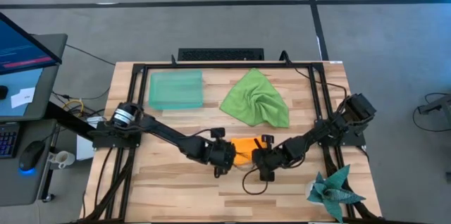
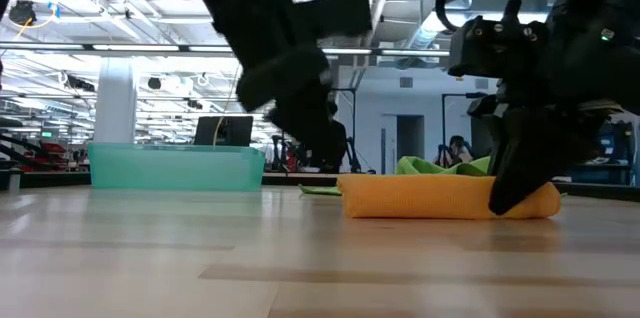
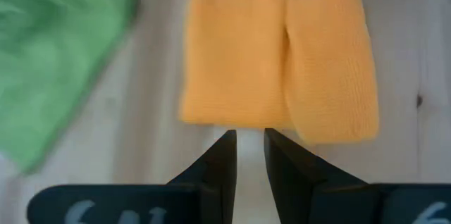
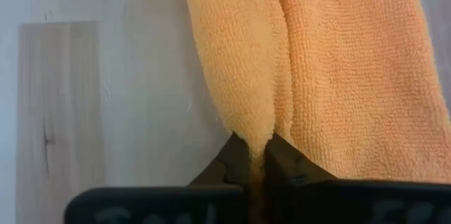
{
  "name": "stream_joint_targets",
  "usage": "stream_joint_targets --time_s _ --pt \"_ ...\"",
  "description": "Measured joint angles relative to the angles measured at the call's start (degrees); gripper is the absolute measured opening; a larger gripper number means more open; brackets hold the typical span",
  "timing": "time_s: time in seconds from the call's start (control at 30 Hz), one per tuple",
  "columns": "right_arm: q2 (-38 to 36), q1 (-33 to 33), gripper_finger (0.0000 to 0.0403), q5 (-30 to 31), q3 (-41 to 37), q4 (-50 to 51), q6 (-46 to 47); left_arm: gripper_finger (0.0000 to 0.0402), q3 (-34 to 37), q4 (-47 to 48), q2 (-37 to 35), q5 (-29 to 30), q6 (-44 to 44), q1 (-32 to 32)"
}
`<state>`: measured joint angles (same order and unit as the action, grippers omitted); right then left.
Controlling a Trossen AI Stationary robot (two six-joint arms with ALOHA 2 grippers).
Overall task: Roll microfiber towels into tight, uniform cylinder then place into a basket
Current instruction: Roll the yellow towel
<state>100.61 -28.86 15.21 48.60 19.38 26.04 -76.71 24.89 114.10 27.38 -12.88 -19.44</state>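
The right end effector [image 4: 257,155] pinches a fold of the orange towel [image 4: 310,62] between its fingers, at the roll's right end. The left end effector [image 3: 248,155] sits at the roll's opposite end, its fingers [image 3: 223,164] narrowly parted with bare table [image 1: 169,182] showing between them, just short of the cloth's edge and gripping nothing. The orange towel lies as a low, flattened roll on the wooden table, between the two arms. Beyond the orange towel, the lime green towel [image 1: 256,99] lies crumpled and unrolled. Left of the green towel and beyond the orange roll, the mint-green basket [image 1: 175,89] stands with nothing visible inside. Right of the orange towel, at the table's near corner, sits a dark teal spiky cloth [image 1: 335,191].
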Motion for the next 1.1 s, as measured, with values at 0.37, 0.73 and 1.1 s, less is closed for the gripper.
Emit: stream_joint_targets --time_s 0.37,0.73,1.1 --pt "-2.03 0.91 0.0026 -2.30 -0.30 -1.15 3.85 0.0065 -0.11 -0.23 -0.46 5.60 5.84 -6.05" --pt "-2.07 2.93 0.0030 -2.98 -0.22 -1.81 4.32 0.0107 0.09 -2.73 -0.46 -0.56 1.27 -3.00" --pt "-2.07 4.39 0.0034 -3.55 -0.16 -1.84 4.13 0.0185 -0.04 -10.43 1.20 -8.04 6.77 -1.70"
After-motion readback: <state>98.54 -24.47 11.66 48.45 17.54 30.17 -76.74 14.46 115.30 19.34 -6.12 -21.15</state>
